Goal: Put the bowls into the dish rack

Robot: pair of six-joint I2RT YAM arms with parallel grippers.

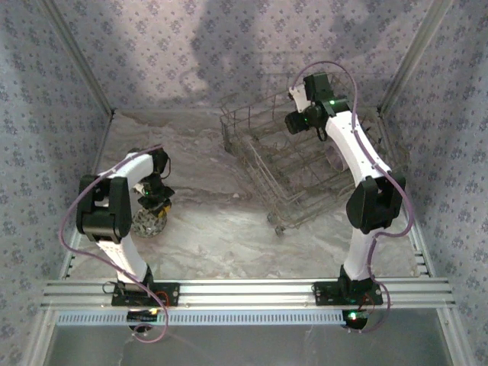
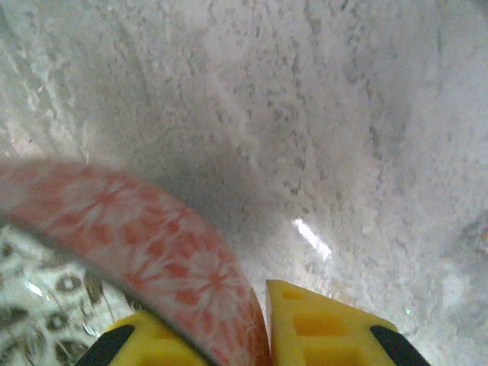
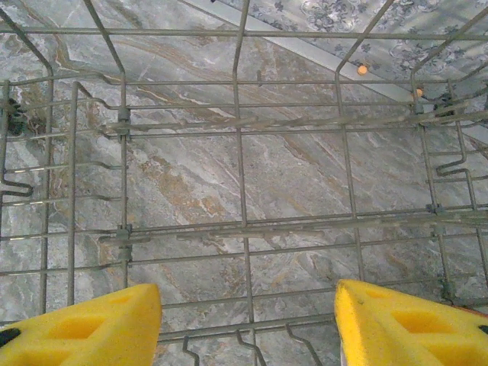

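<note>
1. The left gripper [image 2: 229,324] is at the bottom edge of the left wrist view; its yellow fingers [image 2: 328,332] stand on the two sides of a bowl wall, close against it, so I judge it closed on the rim.
2. The bowl [image 2: 152,252] is orange with a pale flower pattern outside and a dark spotted pattern inside; it takes the lower left of that view; in the top view it sits at the middle left, under the same gripper.
3. The table [image 2: 320,114], grey and marbled, lies around the bowl; the bowl seems to rest on it, not lifted yet.
4. The right gripper [image 3: 244,305] is wide apart with nothing between its fingers; it hangs over the wire floor of the rack [image 3: 240,229].
5. In the top view the rack stands right of centre toward the top, turned askew, well apart from the bowl.
6. The step in hand, as I judge, is the grasp of this bowl; the next move calls for a lift, then a carry toward the right of the frame, then setting the bowl between the tines; the right arm [image 1: 358,152] reaches across the rack and may be in the way; a grip on one thin rim may let the bowl tilt.
</note>
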